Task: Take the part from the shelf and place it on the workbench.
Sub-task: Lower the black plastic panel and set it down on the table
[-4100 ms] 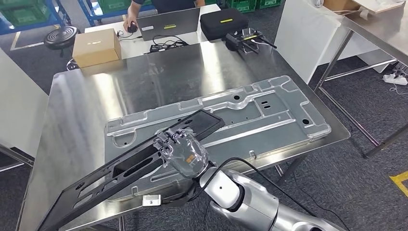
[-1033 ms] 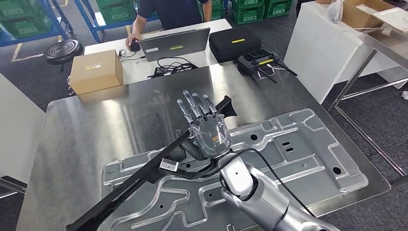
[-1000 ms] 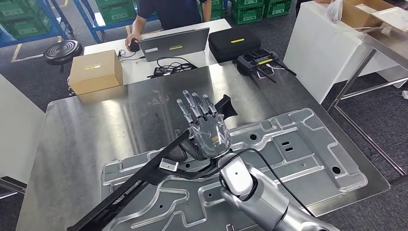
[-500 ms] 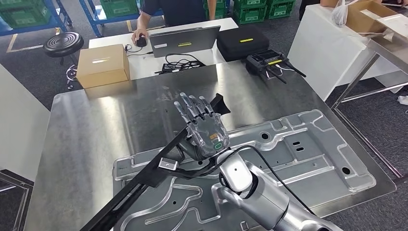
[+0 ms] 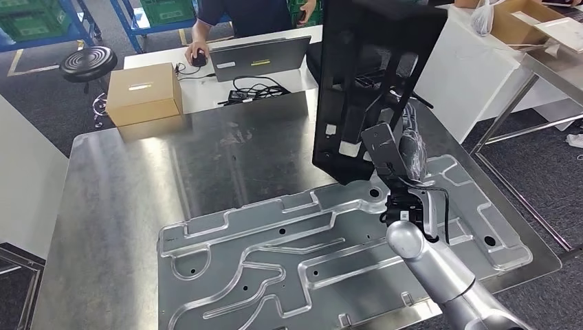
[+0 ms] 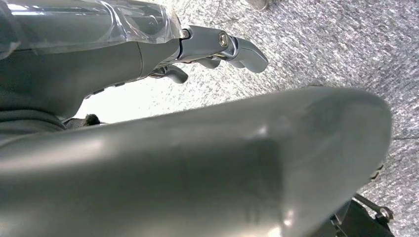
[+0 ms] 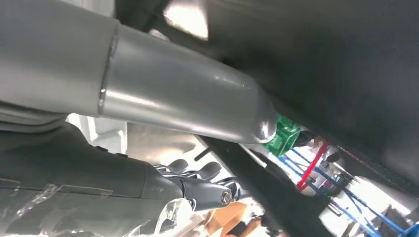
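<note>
Your head camera looks down at the surface [image 5: 124, 206] from above; both wrist cameras sit close behind their hands.

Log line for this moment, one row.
right hand: grips black part | part: upright above workbench | not yet placed

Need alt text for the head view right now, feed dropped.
The right hand holds a black perforated frame part upright above a stamped silver metal panel lying on the steel workbench.
</note>
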Controlling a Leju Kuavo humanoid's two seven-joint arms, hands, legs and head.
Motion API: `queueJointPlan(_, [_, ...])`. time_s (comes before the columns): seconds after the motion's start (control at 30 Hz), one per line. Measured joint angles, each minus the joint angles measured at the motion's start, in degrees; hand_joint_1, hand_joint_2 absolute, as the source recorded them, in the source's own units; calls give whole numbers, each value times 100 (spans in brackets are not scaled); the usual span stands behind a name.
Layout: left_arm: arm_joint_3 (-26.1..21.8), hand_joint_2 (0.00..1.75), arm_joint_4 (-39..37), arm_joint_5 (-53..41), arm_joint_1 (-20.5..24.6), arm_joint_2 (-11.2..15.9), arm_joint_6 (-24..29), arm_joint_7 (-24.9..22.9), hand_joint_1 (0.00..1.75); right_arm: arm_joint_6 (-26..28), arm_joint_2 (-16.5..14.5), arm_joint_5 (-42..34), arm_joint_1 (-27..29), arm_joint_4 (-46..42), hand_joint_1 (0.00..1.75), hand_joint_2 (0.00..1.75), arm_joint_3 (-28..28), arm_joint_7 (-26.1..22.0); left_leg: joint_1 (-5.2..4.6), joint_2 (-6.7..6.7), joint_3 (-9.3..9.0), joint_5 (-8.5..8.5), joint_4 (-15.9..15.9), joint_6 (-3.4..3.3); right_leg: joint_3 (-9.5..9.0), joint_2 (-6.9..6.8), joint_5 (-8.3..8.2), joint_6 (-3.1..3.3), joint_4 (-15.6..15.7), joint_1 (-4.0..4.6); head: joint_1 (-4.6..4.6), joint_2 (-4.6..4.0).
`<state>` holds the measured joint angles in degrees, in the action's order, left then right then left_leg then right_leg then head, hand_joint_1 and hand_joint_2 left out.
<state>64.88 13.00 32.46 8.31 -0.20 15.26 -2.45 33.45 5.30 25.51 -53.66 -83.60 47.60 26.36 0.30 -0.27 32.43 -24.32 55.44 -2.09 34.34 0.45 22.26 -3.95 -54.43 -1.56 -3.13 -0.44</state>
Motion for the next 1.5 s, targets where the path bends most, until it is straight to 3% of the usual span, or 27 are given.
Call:
queueJointPlan(0.37, [-19,0,0,-46,-2,5,18,-24,0,-80,197,-116,148,2,0,0,-63,-70,8,0,-9,9,-16,10,-2,1,0,2,-2,5,0,0])
queueJointPlan(1.27, [-26,0,0,-41,-2,5,-59,-21,0,-463,228,376,309,2,0,0,8,-113,8,0,-8,9,-17,10,-3,0,0,2,-2,5,0,0])
queueJointPlan(1.33, [-28,0,0,-34,-1,7,-79,-14,0,-562,203,574,306,2,0,0,42,-105,-2,-1,1,4,-5,-22,-12,-6,-17,-19,19,-20,0,0])
queueJointPlan(1.43, [-32,0,0,-25,2,5,-98,1,0,-678,132,804,293,-6,0,0,96,-95,24,1,-62,94,-134,-125,-21,-12,-12,-77,28,-36,1,0])
queueJointPlan(1.5, [-34,0,0,-24,10,-1,-109,8,0,-724,103,894,289,-14,0,0,131,-92,70,13,-132,191,-268,-164,131,-14,258,-80,-354,-27,3,0])
